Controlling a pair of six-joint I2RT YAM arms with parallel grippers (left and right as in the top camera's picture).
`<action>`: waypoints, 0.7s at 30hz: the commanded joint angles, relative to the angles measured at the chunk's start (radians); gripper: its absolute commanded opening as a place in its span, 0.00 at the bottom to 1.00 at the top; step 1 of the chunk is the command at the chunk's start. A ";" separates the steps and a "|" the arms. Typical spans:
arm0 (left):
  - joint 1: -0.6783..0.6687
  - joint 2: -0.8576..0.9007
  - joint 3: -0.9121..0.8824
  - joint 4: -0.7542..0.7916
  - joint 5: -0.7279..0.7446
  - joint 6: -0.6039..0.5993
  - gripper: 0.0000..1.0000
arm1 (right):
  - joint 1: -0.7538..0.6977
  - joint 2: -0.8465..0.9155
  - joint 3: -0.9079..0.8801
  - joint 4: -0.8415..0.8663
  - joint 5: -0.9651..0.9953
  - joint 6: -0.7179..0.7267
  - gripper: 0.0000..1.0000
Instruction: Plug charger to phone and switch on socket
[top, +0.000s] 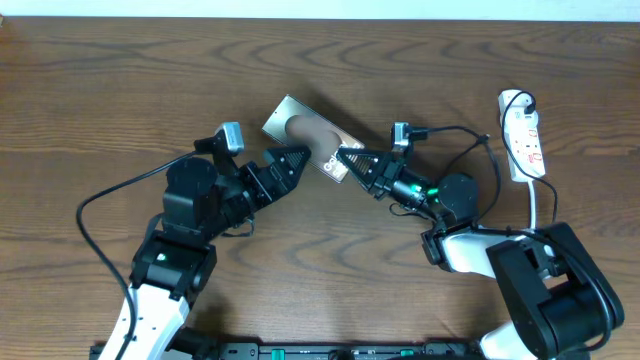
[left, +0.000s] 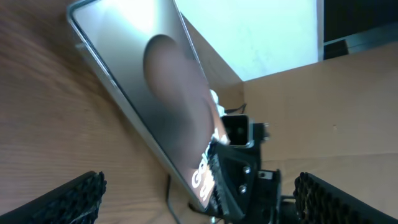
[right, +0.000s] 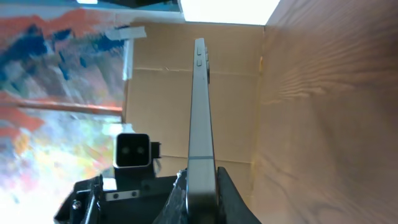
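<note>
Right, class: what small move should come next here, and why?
Probably the left gripper should ease in and close on the phone. Its jaws stand open, facing the phone's side, while the right gripper is shut on the phone's end, so that arm is not free until the other takes hold.

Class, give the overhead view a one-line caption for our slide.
The right gripper shut on one end of the phone, left gripper open beside it, socket off to the right.
</note>
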 joint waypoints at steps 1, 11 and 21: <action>0.002 0.026 0.002 0.044 0.027 -0.066 0.98 | 0.037 -0.005 0.018 0.061 0.085 0.122 0.01; 0.002 0.089 0.002 0.136 -0.032 -0.185 0.93 | 0.160 -0.005 0.018 0.078 0.232 0.193 0.01; 0.001 0.090 0.002 0.142 -0.117 -0.344 0.77 | 0.191 -0.005 0.018 0.061 0.283 0.221 0.01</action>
